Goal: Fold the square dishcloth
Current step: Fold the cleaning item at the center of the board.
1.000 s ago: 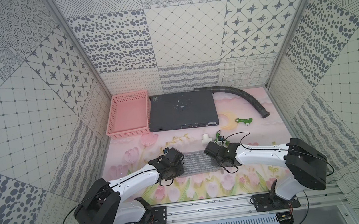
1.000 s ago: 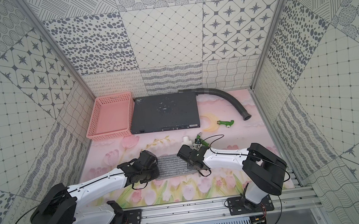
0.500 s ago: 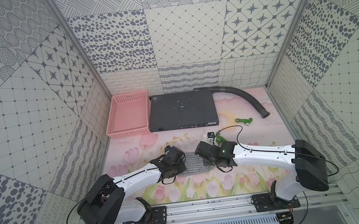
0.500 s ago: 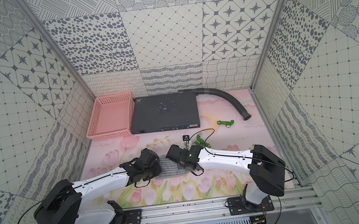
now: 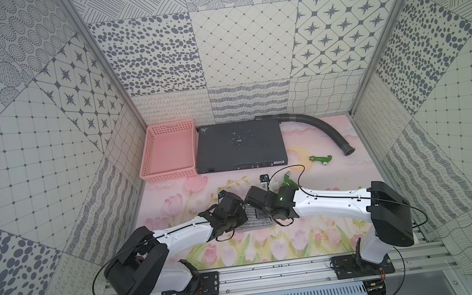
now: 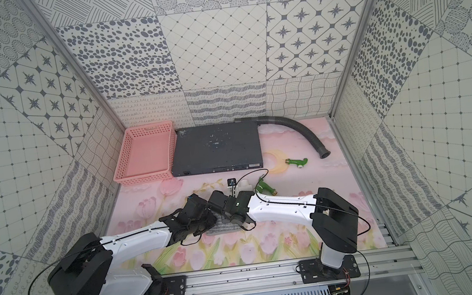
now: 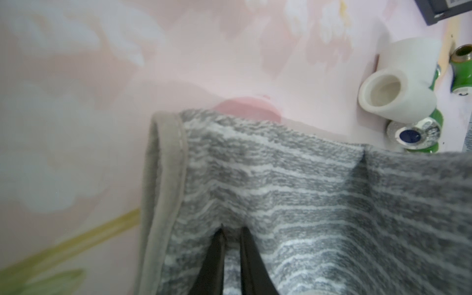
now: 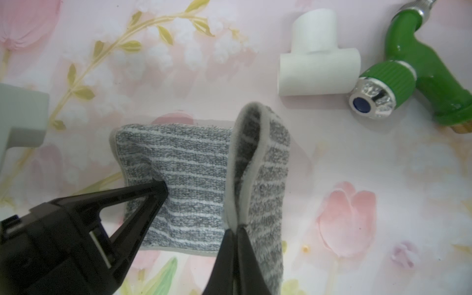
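The square dishcloth point(image 8: 189, 184) lies below the left gripper point(image 7: 231, 231) and right gripper point(image 8: 233, 229); just beyond the right one lie a pipe tee point(image 8: 318, 69) and tap point(image 8: 419, 74).

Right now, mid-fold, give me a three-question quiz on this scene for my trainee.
1. True or false: the right gripper holds a lifted edge of the square dishcloth.
2. What lies beside the white pipe tee? A green tap; B pink basket; C grey hose.
3. Which gripper's tip meets the dishcloth's flat part?
Key: 1 true; 2 A; 3 the left gripper.
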Controlling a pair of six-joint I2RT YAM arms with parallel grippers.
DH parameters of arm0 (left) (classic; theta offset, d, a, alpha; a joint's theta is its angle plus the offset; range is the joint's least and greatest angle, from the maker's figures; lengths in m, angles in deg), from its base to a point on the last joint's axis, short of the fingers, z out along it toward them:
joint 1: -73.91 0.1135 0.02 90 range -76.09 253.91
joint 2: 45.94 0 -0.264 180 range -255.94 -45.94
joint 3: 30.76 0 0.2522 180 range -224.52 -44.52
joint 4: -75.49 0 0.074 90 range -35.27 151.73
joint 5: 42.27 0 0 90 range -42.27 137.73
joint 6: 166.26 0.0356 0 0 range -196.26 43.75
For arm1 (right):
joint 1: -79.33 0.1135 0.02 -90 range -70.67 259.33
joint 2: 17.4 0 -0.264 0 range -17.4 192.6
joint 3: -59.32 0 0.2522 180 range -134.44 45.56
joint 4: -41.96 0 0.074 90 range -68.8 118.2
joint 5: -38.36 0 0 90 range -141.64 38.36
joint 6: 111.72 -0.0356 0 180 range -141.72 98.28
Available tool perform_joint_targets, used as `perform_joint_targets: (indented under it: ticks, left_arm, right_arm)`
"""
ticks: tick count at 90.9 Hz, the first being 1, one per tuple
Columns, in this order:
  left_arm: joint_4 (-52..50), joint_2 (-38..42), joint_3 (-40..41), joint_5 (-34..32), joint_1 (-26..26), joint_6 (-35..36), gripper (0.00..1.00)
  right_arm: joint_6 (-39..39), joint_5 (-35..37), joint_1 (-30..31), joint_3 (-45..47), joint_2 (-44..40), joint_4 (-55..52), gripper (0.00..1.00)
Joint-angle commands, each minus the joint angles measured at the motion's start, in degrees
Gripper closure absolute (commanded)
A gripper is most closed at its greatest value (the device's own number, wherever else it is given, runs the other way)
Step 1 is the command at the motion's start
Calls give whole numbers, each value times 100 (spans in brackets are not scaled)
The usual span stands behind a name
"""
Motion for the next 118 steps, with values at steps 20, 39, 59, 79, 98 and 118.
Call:
perform_joint_targets:
  ticks: [20,39,59,79,98,118]
  left_arm:
    - [-1805,1239,-53,-191,123,-13,81]
    - [-1877,1274,220,-18,317,-98,67]
    - [-1608,1076,386,237,374,-194,52]
    - [-1079,737,517,489,429,-265,73]
    - [-689,341,433,761,429,-272,80]
    - [37,-146,314,1145,364,-388,85]
  right_arm:
    - [-48,-113,56,-206,122,211,100]
    - [-38,-189,99,-248,185,313,100]
    - [-5,-326,128,-352,324,437,100]
    - [49,-584,137,-411,467,640,100]
    - [25,-441,82,-191,209,642,100]
    - [-104,-337,-170,382,-329,643,100]
